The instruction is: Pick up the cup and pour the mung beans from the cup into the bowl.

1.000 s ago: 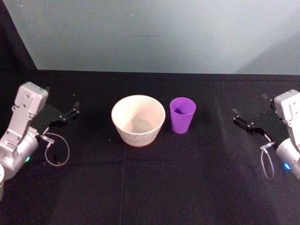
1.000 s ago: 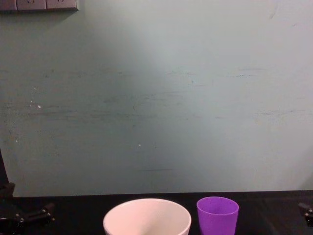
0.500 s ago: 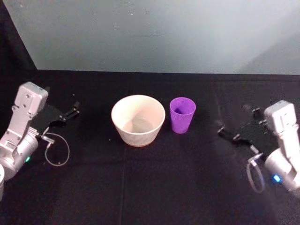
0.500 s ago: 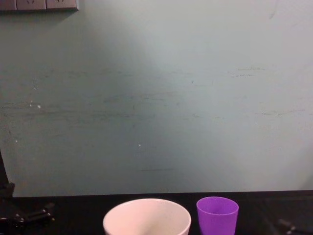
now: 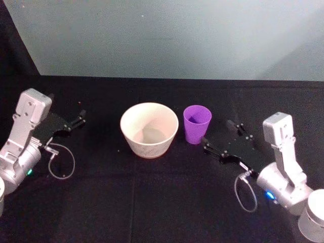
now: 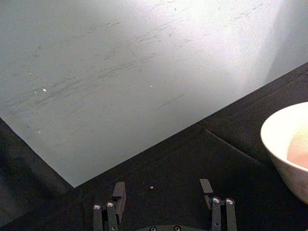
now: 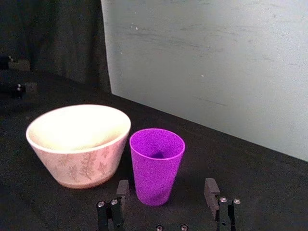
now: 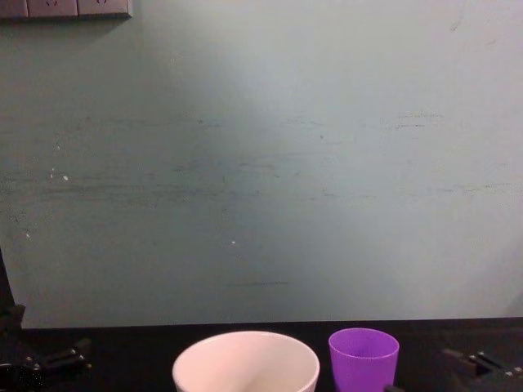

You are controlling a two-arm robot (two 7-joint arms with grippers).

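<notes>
I counted one purple cup and one white bowl, both on a single black-covered bench. I could not count the beans: the inside of the cup showed nothing but shadow. I had two grippers over that bench, my left gripper and my right gripper, each with two fingers set apart. There were two thin cable loops, one at my left wrist and one at my right wrist. My left wrist view caught one tiny pale speck lying on the cloth.
</notes>
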